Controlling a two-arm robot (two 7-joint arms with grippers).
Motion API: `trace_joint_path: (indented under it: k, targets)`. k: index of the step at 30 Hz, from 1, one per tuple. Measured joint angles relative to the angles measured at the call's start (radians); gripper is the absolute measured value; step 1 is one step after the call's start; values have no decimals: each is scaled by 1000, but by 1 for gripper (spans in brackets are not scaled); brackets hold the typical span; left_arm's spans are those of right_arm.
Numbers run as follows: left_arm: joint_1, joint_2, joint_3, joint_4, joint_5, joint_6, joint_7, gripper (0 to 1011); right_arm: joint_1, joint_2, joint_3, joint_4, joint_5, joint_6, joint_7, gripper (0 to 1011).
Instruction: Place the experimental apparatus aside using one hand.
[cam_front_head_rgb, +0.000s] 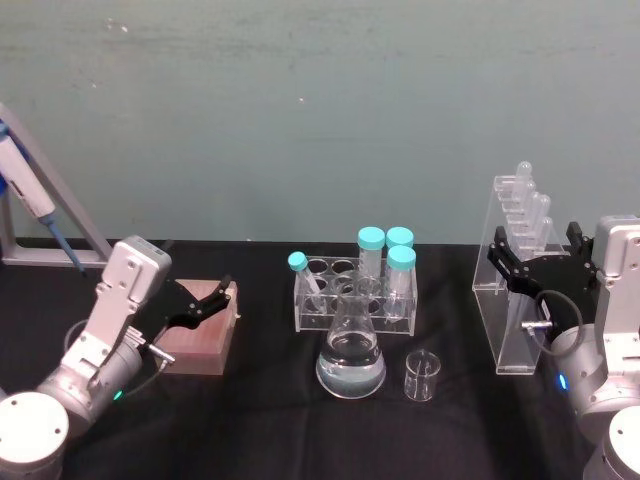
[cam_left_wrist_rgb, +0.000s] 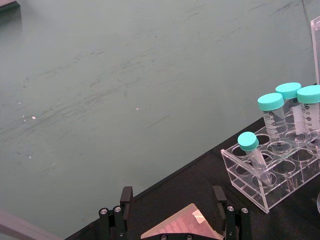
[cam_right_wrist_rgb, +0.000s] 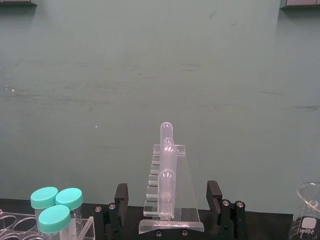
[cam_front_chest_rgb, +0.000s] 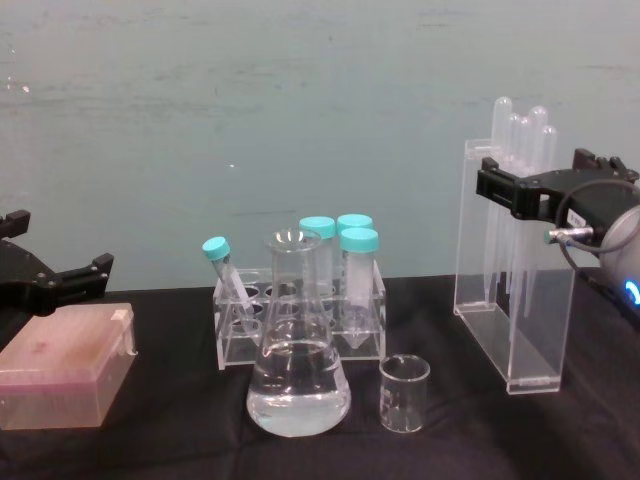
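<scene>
the right tool (cam_right_wrist_rgb: 166, 195) is at the tall clear pipette stand (cam_front_head_rgb: 515, 310) on the robot's right side of the black counter (cam_front_head_rgb: 260, 430). its two black fingers (cam_right_wrist_rgb: 121, 196) are spread wide, one on each side of the stand's upper part; in the right wrist view a gap shows between each finger and the acrylic, so the tool has hold of nothing. the stand is upright on the counter with its plastic pipettes (cam_right_wrist_rgb: 166, 185) in a row, bulbs up. the conical flask (cam_front_head_rgb: 351, 360), about a third full of clear liquid, stands upright near the middle of the counter, just in front of a clear tube rack (cam_front_head_rgb: 400, 312) that carries four teal-capped tubes (cam_front_head_rgb: 372, 250), the leftmost one tilted. the small glass beaker (cam_front_head_rgb: 422, 377) stands upright just beside the flask on its right, between the flask and the stand. the left tool (cam_left_wrist_rgb: 171, 196) hangs over the pink box (cam_front_head_rgb: 200, 345) on the left side of the counter, fingers parted, gripping nothing
</scene>
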Motion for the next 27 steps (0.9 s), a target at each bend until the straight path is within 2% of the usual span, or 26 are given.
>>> trace_joint_path:
  k: [27]
  targets:
    - [0, 0, 0, 0, 0, 0, 0, 1000, 17, -12, 14, 25, -16, 2, 30, 1000]
